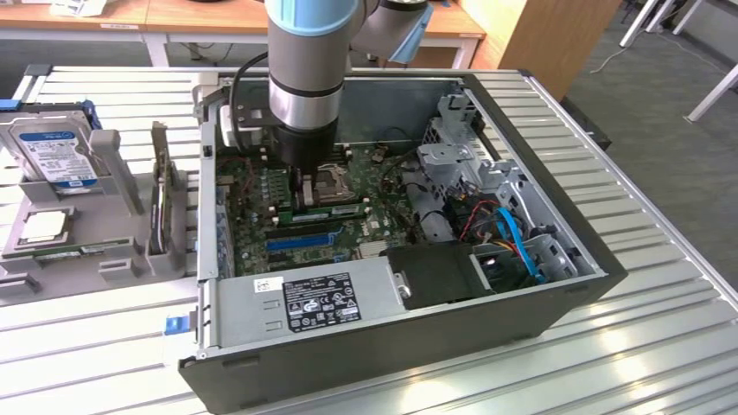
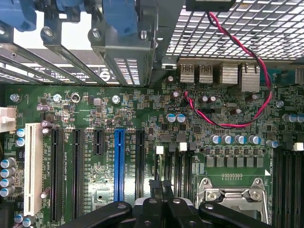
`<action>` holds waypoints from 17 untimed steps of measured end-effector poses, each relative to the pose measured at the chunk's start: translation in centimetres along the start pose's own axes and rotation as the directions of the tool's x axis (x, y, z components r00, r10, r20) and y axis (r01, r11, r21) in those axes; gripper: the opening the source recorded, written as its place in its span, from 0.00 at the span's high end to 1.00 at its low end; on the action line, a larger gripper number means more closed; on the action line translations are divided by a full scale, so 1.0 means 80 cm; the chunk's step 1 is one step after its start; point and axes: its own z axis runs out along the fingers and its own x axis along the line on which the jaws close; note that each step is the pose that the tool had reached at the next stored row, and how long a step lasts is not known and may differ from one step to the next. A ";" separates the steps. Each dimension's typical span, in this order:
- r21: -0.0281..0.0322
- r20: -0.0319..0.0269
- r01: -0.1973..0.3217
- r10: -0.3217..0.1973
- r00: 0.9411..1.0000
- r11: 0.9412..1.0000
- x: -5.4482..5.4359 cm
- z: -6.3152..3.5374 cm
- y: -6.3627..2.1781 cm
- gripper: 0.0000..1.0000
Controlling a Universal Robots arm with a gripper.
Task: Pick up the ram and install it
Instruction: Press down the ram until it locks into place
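My gripper (image 1: 302,192) hangs inside the open computer case, low over the motherboard (image 1: 259,229) beside the processor socket (image 1: 337,177). In the wrist view the black fingertips (image 2: 156,184) are pressed together and nothing shows between them; the gripper (image 2: 161,184) is shut. They hover at the near end of the black memory slots (image 2: 176,166). The ram (image 1: 331,211), a thin green stick with a white label, stands on edge in a slot just beside the fingers. I cannot tell whether the fingers touch it.
The case's walls (image 1: 542,194) and drive cage (image 1: 455,164) hem in the board, with the power supply (image 1: 306,298) at the front. A grey holder (image 1: 104,207) at the exterior view's left carries a hard drive (image 1: 52,151), an upright dark card (image 1: 162,194) and a thin green strip (image 1: 72,252).
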 end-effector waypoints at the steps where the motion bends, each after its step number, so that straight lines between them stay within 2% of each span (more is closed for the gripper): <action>1: 0.000 0.000 0.000 0.000 1.000 1.000 0.000 0.000 0.000 0.90; 17: 0.000 0.000 0.000 0.000 1.000 1.000 0.000 0.000 0.000 0.90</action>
